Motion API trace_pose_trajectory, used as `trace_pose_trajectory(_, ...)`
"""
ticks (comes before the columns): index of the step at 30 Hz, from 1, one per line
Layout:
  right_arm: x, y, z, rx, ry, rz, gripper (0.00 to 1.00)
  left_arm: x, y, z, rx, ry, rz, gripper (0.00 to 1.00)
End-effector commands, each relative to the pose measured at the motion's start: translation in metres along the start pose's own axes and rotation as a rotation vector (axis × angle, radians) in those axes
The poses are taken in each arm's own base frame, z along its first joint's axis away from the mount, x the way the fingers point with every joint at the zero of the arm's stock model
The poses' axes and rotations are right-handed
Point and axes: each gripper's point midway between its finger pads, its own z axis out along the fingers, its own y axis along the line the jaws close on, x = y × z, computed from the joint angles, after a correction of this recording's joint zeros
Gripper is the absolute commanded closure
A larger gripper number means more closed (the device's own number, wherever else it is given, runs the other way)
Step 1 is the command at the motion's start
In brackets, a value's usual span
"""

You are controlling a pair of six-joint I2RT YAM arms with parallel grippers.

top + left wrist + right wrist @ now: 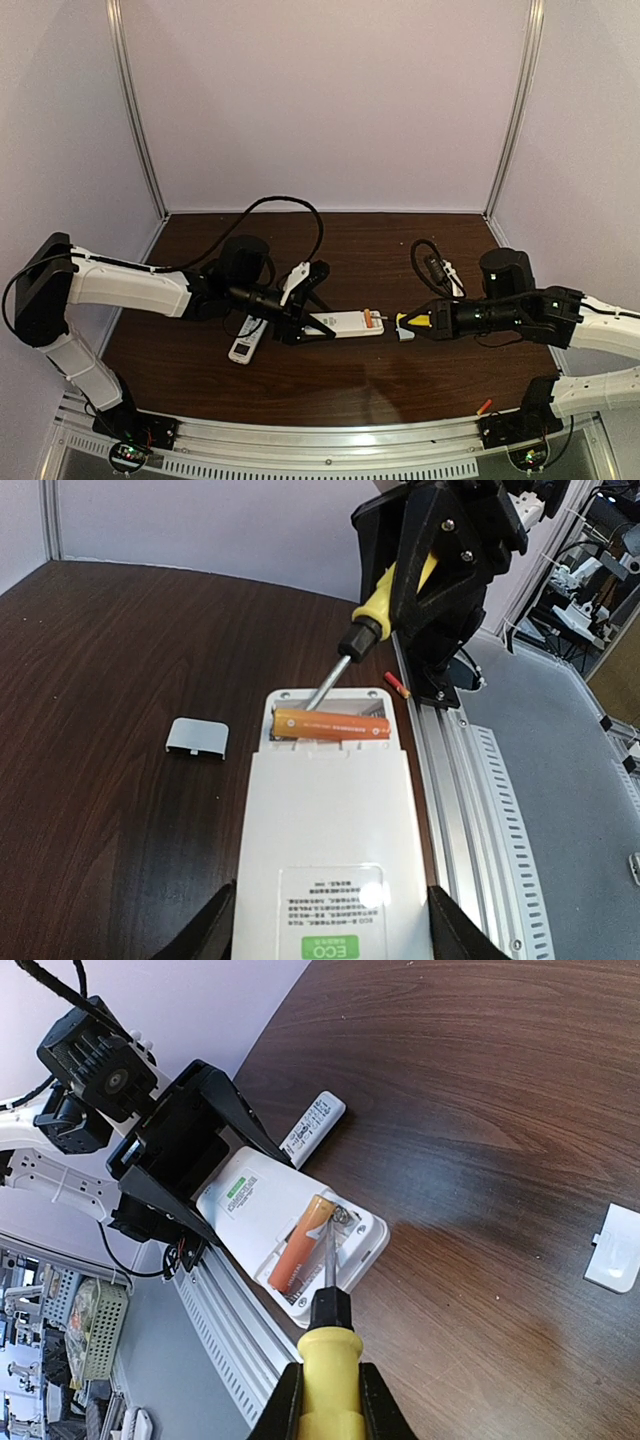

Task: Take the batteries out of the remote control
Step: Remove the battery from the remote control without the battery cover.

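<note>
My left gripper [303, 326] [330, 925] is shut on the white remote control [345, 323] [330, 820] [245, 1195], held back side up with its battery compartment open. One orange battery [370, 318] [330, 725] [300, 1245] lies in the compartment. My right gripper [425, 322] [325, 1400] is shut on the yellow-handled screwdriver [408, 321] [385, 600] [328, 1345]. Its metal tip is in the compartment, beside the battery at the spring end. Another orange battery [485, 406] [397, 685] lies loose by the front rail.
A small white battery cover [198, 739] [618, 1250] lies on the dark wooden table [400, 260] beside the remote's end. A second white remote [247, 342] [313, 1125] lies under the left arm. The metal front rail [330, 440] [470, 800] runs close by.
</note>
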Motion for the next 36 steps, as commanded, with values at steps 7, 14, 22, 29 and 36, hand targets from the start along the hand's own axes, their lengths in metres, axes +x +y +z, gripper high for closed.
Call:
trace_pose_trajectory(7, -0.006, 0.010, 0.000, -0.058, -0.040, 0.006, 1.00, 0.023, -0.011, 0.011, 0.087, 0.051, -0.089, 1.00)
trace_pose_trajectory(14, -0.004, 0.009, 0.001, -0.059, -0.037, 0.015, 1.00, 0.032, -0.010, 0.016, 0.113, 0.079, -0.135, 1.00)
trace_pose_trajectory(22, -0.002, 0.005, 0.002, -0.048, -0.036, 0.027, 1.00, 0.040, -0.011, 0.020, 0.133, 0.101, -0.165, 1.00)
trace_pose_trajectory(29, 0.000, 0.003, 0.006, -0.043, -0.022, 0.047, 1.00, 0.050, -0.009, 0.023, 0.135, 0.135, -0.178, 1.00)
trace_pose_trajectory(36, 0.003, -0.001, 0.009, -0.021, -0.004, 0.053, 1.00, 0.056, -0.008, 0.023, 0.130, 0.149, -0.174, 1.00)
